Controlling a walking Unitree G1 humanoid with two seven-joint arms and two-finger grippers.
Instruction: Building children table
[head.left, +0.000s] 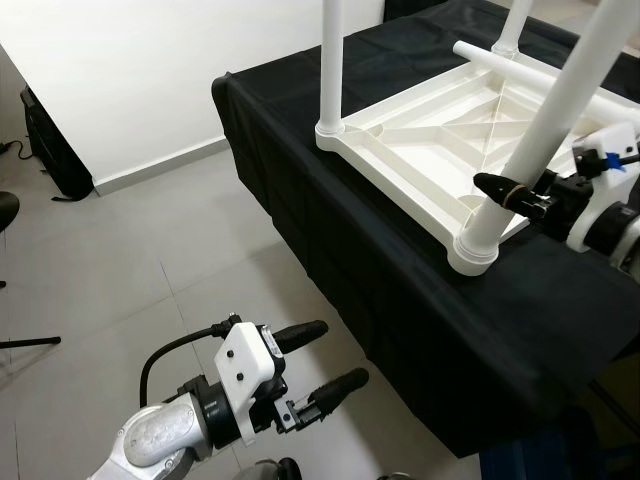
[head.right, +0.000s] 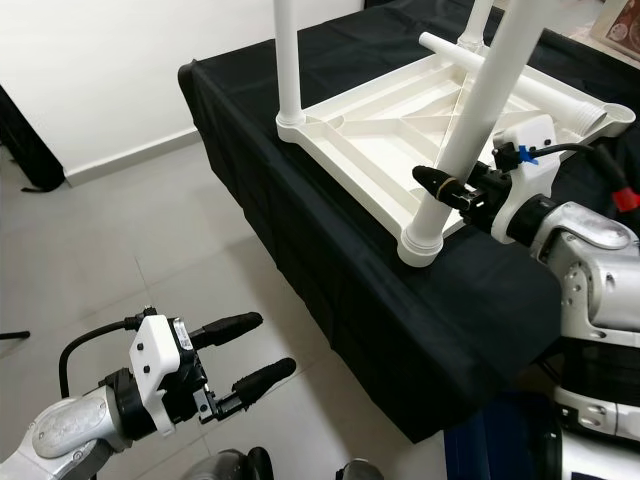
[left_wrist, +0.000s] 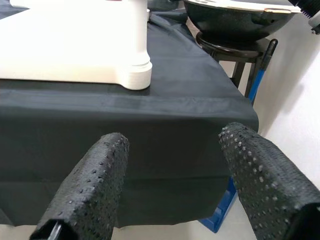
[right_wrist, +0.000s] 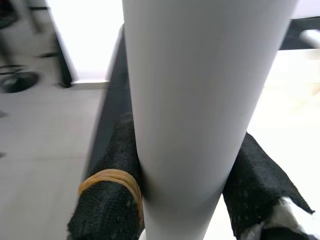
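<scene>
A white children's table (head.left: 430, 140) lies upside down on a black-clothed table (head.left: 400, 300). White legs stand in its corner sockets: one at the left corner (head.left: 331, 60) and one at the near corner (head.left: 545, 130). A loose leg (head.left: 510, 65) lies across the underside. My right gripper (head.left: 505, 192) is shut on the near-corner leg (right_wrist: 195, 100) just above its socket (head.left: 472, 252), its fingers (right_wrist: 112, 195) pressing on either side. My left gripper (head.left: 335, 357) hangs open just above table height, in front of the cloth, and holds nothing. It faces the near corner socket (left_wrist: 132, 75).
The black cloth drapes down to the tiled floor (head.left: 150, 250). A black bag (head.left: 50, 140) leans on the white wall at left. Beside the table stand a dark bowl on a stool (left_wrist: 235, 20) and a blue crate (left_wrist: 220, 217).
</scene>
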